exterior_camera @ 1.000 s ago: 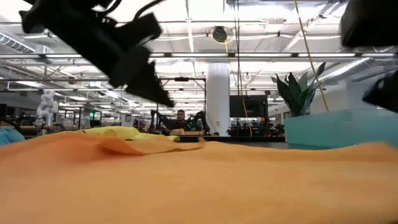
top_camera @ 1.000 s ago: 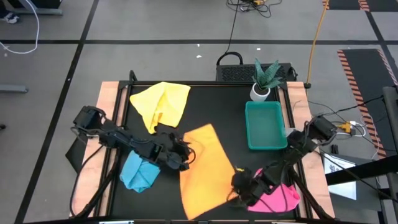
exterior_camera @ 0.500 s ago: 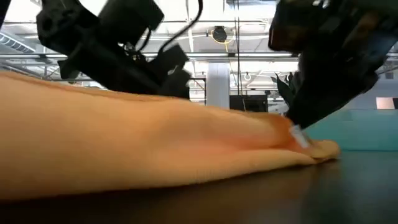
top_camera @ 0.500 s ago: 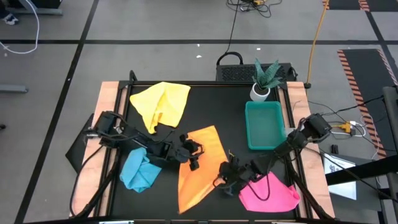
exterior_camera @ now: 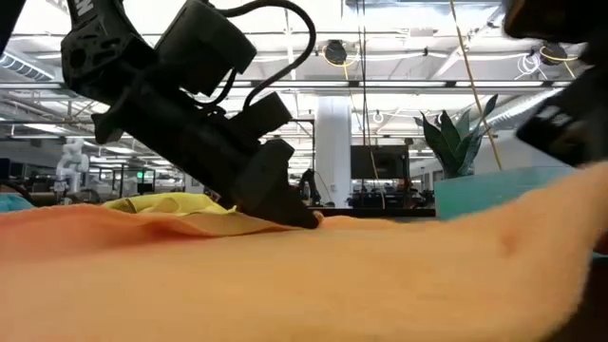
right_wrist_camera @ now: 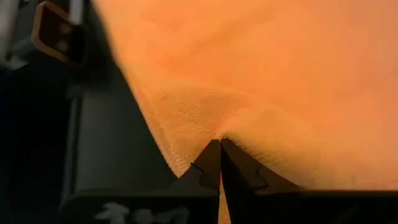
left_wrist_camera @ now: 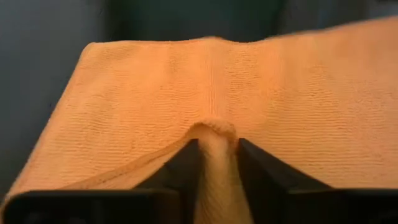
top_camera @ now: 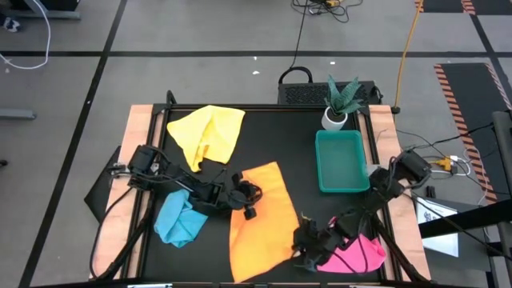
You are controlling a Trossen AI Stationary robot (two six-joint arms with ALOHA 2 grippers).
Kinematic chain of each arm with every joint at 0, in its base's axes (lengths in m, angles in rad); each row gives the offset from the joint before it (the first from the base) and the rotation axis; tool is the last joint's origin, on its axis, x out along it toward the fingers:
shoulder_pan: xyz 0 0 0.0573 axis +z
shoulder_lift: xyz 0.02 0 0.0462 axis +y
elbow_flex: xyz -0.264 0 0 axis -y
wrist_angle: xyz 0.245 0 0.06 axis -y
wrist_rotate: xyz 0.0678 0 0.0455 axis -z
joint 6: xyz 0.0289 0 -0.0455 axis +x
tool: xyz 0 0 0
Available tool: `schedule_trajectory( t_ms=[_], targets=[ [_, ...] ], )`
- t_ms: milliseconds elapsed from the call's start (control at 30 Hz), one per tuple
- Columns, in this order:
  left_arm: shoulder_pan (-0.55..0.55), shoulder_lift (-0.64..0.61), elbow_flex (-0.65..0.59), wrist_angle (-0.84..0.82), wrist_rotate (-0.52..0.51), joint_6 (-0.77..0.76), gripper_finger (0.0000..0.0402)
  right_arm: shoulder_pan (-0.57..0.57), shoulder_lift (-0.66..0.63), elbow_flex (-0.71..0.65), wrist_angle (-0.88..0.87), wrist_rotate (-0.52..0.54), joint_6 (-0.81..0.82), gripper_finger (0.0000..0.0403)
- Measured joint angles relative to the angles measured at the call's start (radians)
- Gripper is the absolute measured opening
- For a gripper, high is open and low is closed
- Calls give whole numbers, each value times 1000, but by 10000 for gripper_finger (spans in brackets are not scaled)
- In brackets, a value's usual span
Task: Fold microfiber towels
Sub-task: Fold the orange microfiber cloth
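- Left pincer (top_camera: 248, 210) pinches a ridge of orange towel (top_camera: 260, 220), frame centre.
- Right pincer (top_camera: 306, 250) clamped on its lower-right edge.
- Still straightening; next likely pull square and lay flat.

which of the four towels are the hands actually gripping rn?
The orange-yellow towel spread mid-table. The left hand pinches a ridge of it and the right hand is shut on its edge. The other yellow, blue and pink ones lie crumpled, ungripped.
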Motion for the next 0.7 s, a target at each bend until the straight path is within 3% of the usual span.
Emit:
schedule_trajectory(
  t_ms=[133, 467, 567, 700],
  targets=[
    [-2, -47, -1, -15, 0, 61, 12, 45, 0, 0, 0, 1, 41, 0],
    [-8, -242, 0, -202, 39, 128, 14, 76, 0, 1, -10, 5, 104, 0],
    [4, -246, 0, -223, 128, 155, 34, 76, 0, 1, -15, 2, 109, 3],
    [30, -235, -1, -240, 243, 124, 108, 76, 0, 1, -15, 2, 108, 20]
  ],
)
